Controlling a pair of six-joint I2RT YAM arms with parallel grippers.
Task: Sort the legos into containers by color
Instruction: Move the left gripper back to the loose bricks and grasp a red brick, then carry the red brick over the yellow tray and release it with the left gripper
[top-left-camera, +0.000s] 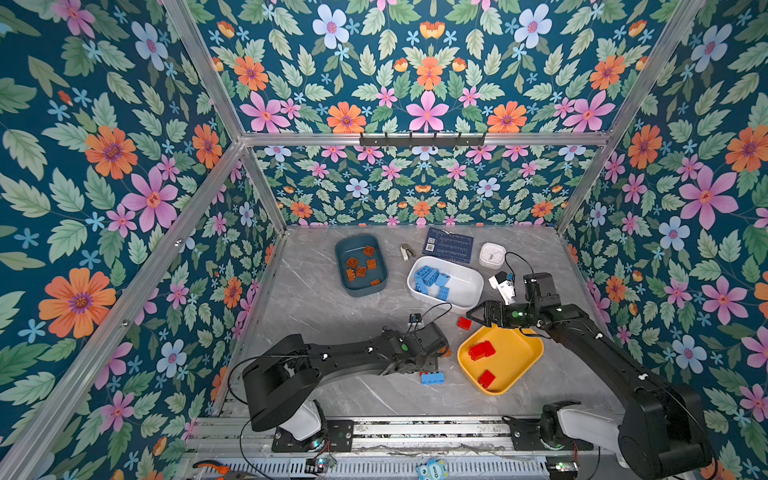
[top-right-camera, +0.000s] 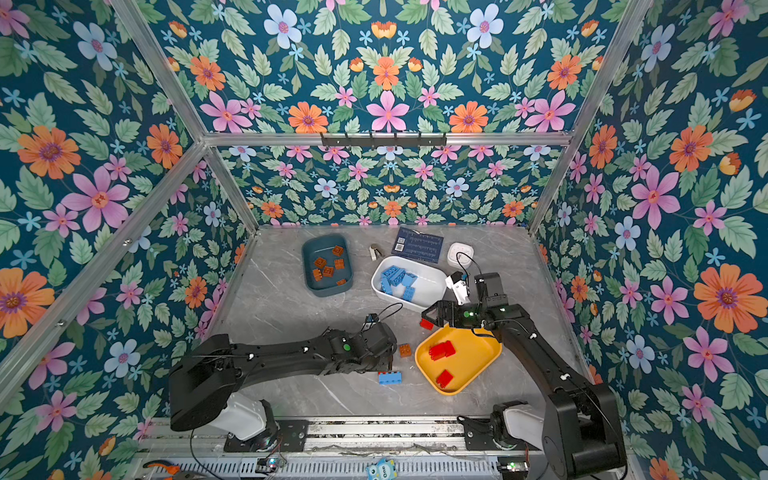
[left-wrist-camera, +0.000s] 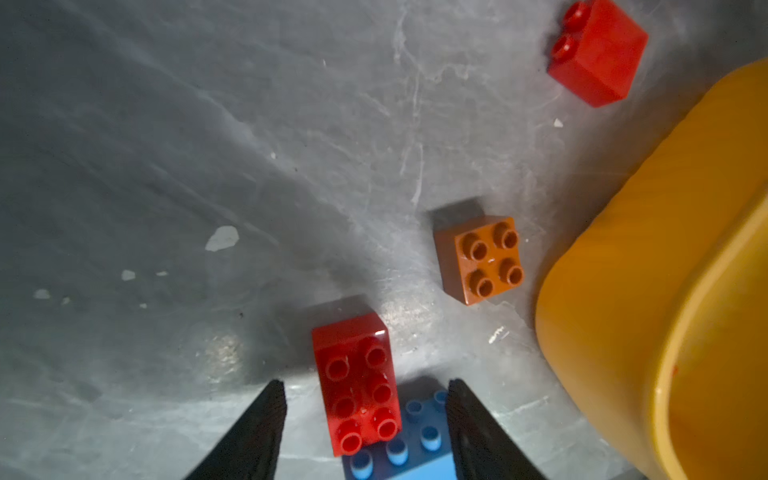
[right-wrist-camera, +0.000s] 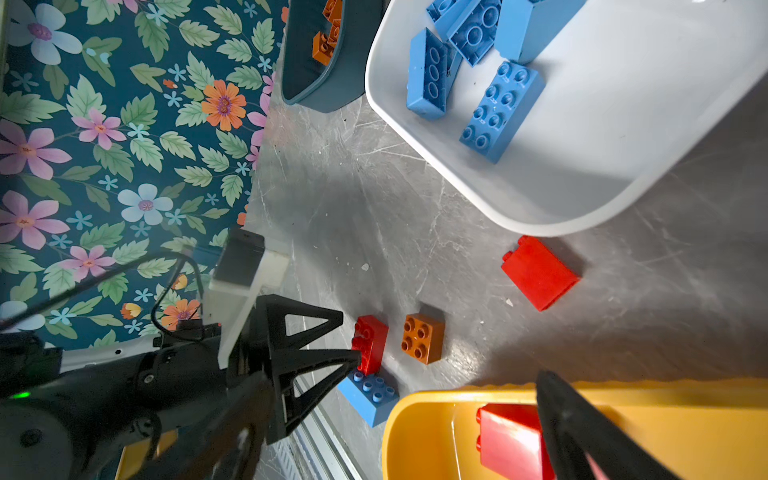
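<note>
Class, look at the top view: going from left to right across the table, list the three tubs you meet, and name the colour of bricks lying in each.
dark teal tub with orange-brown bricks → white tub with blue bricks → yellow tub with red bricks

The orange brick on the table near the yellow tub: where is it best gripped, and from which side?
Probably from straight above, closing on two opposite flat side walls of the orange brick. It sits studs up and square, with gaps to the yellow tub and the nearest red brick.
</note>
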